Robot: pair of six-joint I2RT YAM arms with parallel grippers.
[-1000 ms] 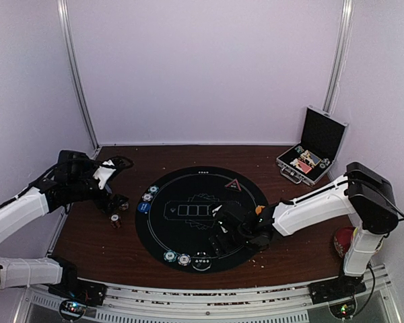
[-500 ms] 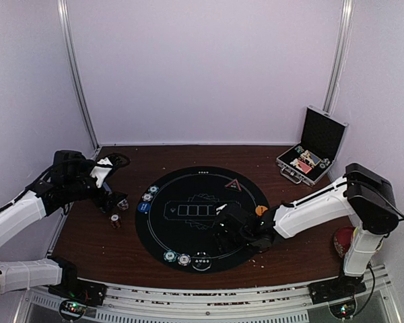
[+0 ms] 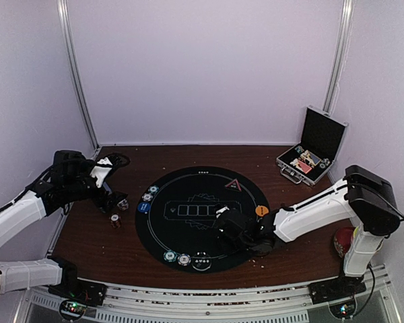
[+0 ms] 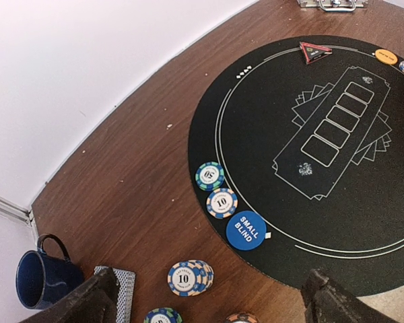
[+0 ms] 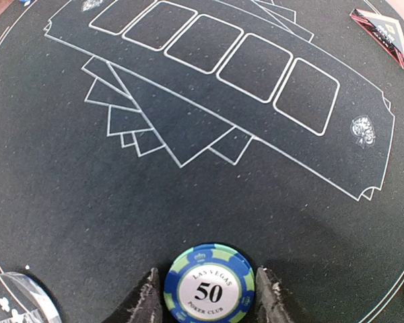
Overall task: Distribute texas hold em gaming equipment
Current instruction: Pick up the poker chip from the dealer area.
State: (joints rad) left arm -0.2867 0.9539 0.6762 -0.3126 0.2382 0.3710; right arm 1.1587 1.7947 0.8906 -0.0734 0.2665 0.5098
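A blue and green "50" poker chip (image 5: 209,286) lies flat on the black round mat (image 3: 202,235). My right gripper (image 5: 209,296) is low over the mat with its fingers (image 5: 145,301) against both sides of the chip. My left gripper (image 4: 212,306) hangs wide open above the table's left side, over a stack of "10" chips (image 4: 188,277) and a grey-backed card (image 4: 124,293). Two chips (image 4: 221,202) and the blue disc (image 4: 246,230) sit on the mat's left rim. The orange disc (image 3: 261,210) and red triangle marker (image 3: 233,184) lie on its right part.
A blue mug (image 4: 44,279) stands at the far left near the wall. An open silver-edged black case (image 3: 310,158) sits at the back right, a red bowl (image 3: 343,241) behind the right arm's base. Two more chips (image 3: 176,258) lie on the mat's near rim.
The right gripper's fingers have closed in from wide apart onto the 50 chip and dropped slightly. The left arm pulled back a little, then held still.
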